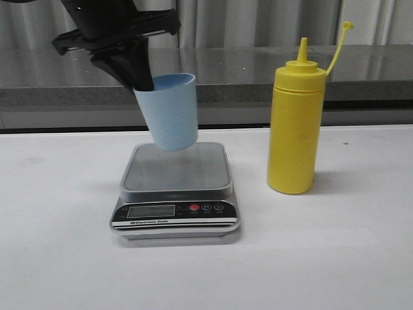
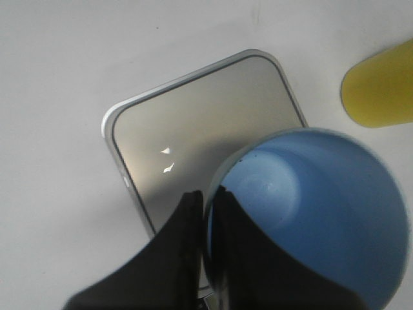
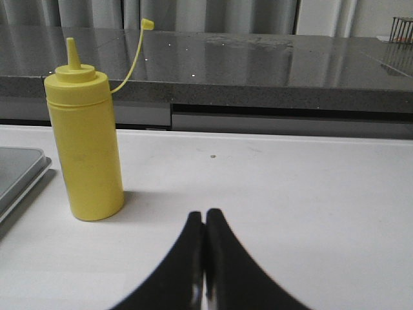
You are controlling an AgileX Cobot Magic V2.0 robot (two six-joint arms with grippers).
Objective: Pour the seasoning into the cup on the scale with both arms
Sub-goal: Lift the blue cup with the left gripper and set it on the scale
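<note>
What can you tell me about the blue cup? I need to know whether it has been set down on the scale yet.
The cup is a small pale blue plastic tumbler with no handle, tapering toward its base, and looks empty inside. It tilts, held by the left pincer, whose fingers clamp its rim wall, one inside and one outside. Its base hangs just over the rear of the scale platform; whether it touches cannot be told. The yellow squeeze bottle stands apart from it, on the table.

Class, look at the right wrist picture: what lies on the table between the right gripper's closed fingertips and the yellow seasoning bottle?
Nothing: in the right wrist view only bare white table separates the right gripper from the seasoning bottle.
</note>
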